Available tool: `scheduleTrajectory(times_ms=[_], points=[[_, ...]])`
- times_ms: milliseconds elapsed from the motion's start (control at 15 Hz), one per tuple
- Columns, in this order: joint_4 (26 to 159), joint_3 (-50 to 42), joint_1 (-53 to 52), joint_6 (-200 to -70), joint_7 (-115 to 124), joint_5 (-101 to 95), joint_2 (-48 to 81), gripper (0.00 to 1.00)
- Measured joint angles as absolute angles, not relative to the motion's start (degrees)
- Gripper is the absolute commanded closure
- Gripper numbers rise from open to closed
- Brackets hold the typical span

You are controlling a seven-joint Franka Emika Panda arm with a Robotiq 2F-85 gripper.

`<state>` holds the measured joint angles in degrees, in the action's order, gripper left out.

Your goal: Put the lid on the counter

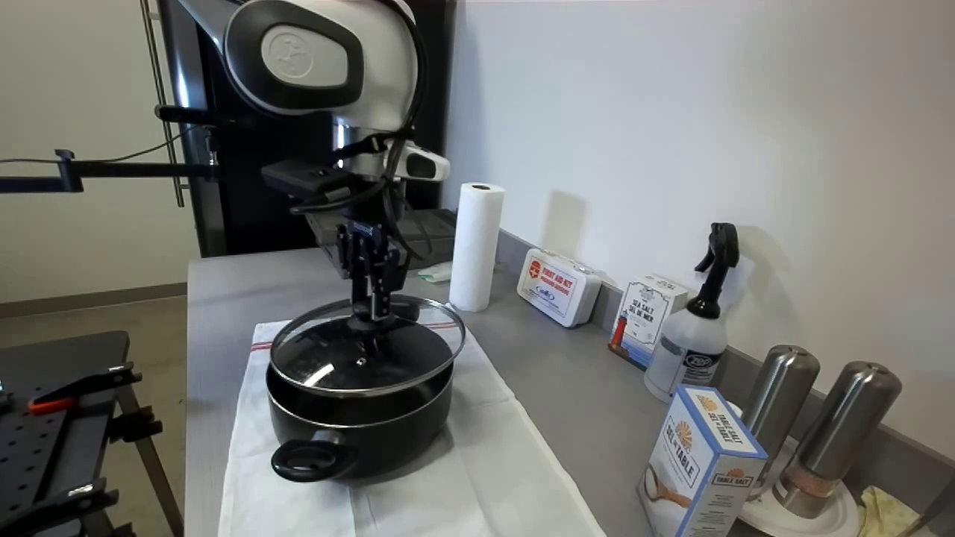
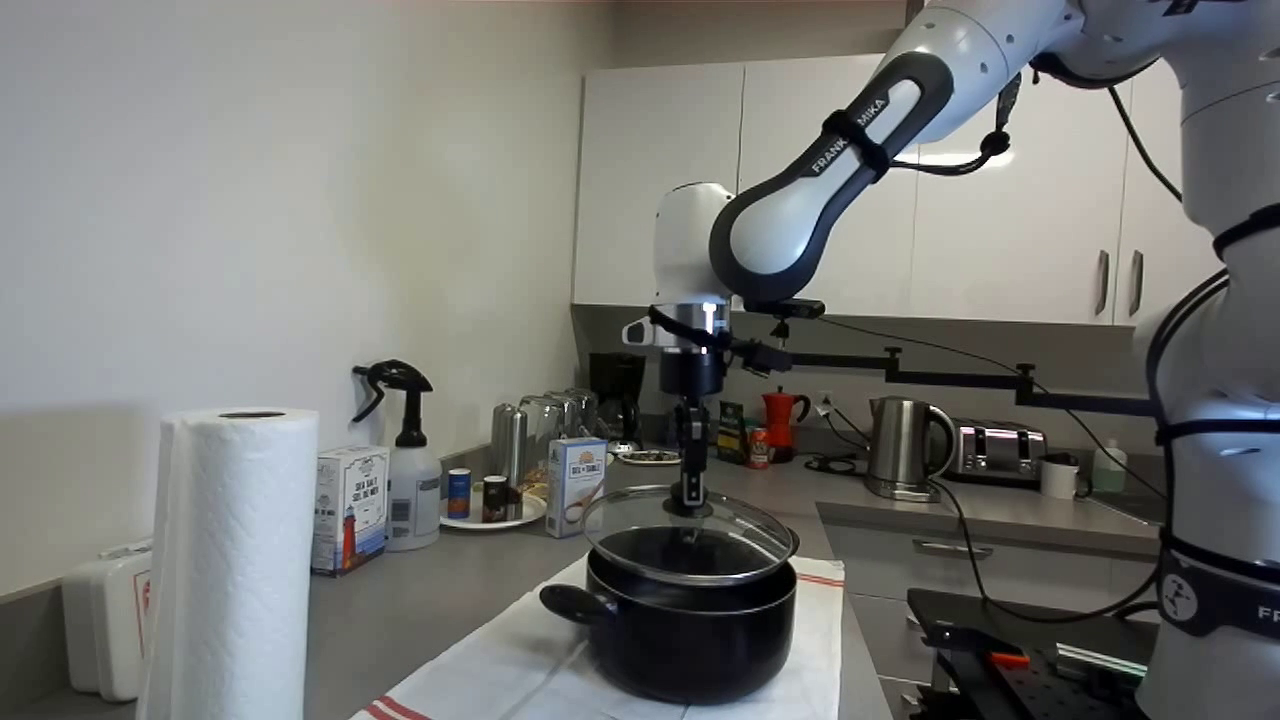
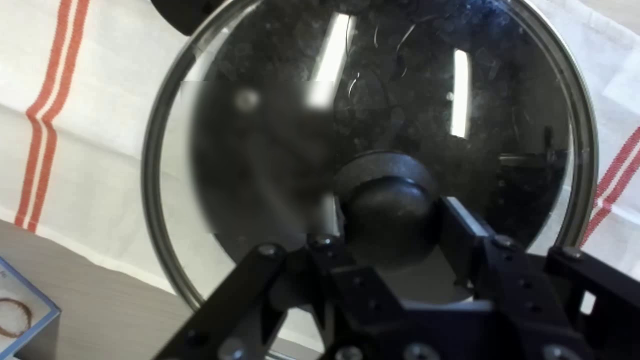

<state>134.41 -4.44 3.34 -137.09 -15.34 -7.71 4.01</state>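
gripper (image 1: pixel 371 309) pinching knob (image 3: pixel 392 215) from both sides, glass lid (image 1: pixel 351 355) hanging over black pot (image 1: pixel 373 441), looks just clear of it. my worry standing here: rounded knob could slip or swivel, low sideways swing might clip pot before counter (image 1: pixel 548 380).

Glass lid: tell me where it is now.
In an exterior view, the glass lid is left of centre, held by the end effector just above the black pot on the white cloth.
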Motion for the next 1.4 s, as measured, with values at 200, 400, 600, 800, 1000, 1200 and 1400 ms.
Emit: scheduleTrajectory(times_ms=[200,400,600,800,1000,1200,1400], points=[[134.7,-2.5,2.2,-137.0,-15.4,-7.8,3.8,0.75],[134.7,-0.1,0.2,-136.8,-15.4,-8.2,3.8,0.75],[134.6,2.5,-2.3,-136.4,-15.3,-9.8,3.8,0.75],[134.1,5.1,-4.8,-135.8,-15.5,-10.8,4.2,0.75],[133.2,7.6,-7.1,-135.8,-16.1,-10.8,5.4,0.75],[132.3,9.7,-9.0,-135.8,-17.3,-10.9,6.9,0.75],[131.7,11.4,-10.6,-135.8,-18.9,-10.9,8.5,0.75]])
